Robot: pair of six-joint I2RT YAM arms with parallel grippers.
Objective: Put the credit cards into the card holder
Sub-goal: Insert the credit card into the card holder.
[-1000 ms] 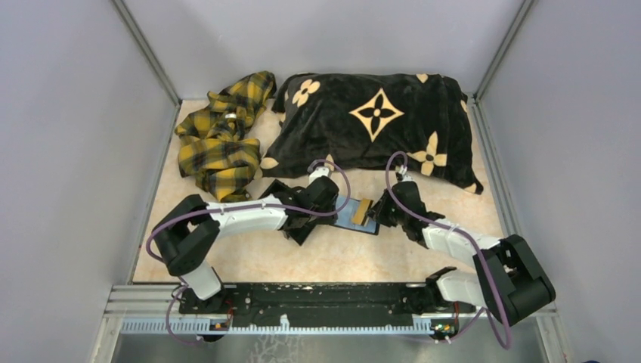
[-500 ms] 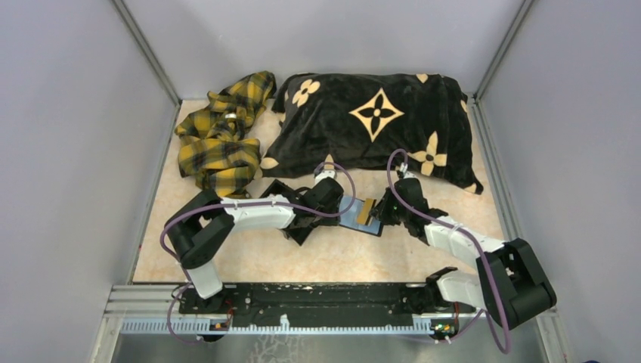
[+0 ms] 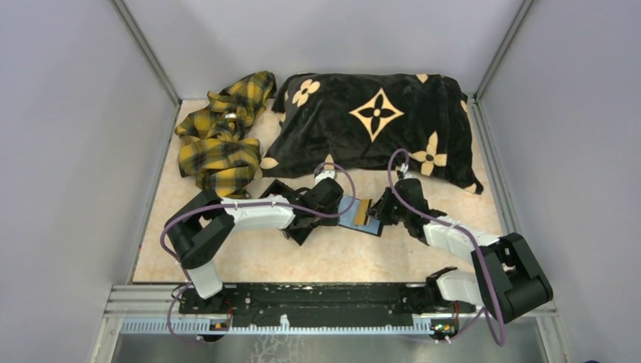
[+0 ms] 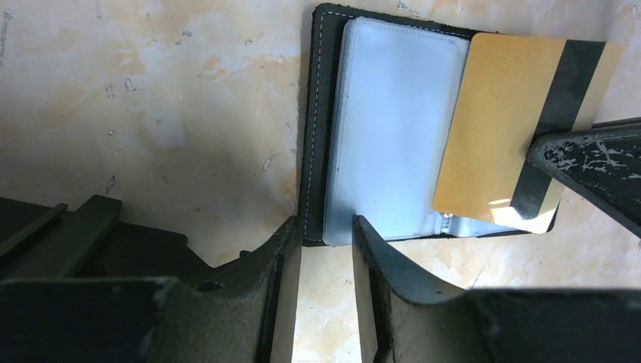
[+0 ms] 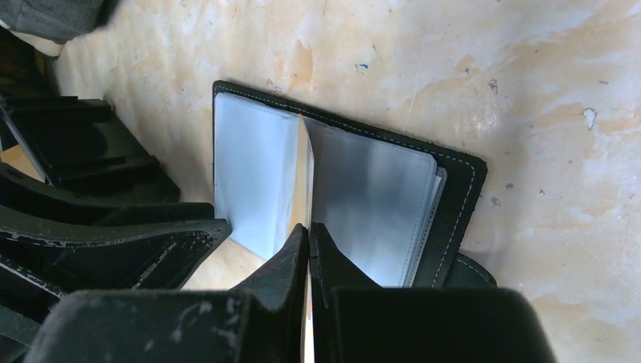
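**Top external first, then both wrists: a card at the holder, not yet in**

Top external showed the card holder (image 3: 351, 220) lying open on the worktop (image 3: 317, 261). It sat between the left end effector (image 3: 336, 210) and the right end effector (image 3: 377, 215), with a gold credit card (image 3: 363, 209) over its right half.

Left wrist showed the left end effector's (image 4: 325, 236) jaws narrowly apart at the holder's (image 4: 378, 136) near corner. I could not tell whether they pinched it. The card (image 4: 499, 128) overlapped the clear sleeves and was not inside one.

Right wrist showed the right end effector (image 5: 308, 236) clamped on the card (image 5: 305, 174), which stood edge-on over the holder's (image 5: 378, 197) sleeves.

By my reading the insertion was under way but unfinished. The sleeves looked empty, and no other cards were in view.
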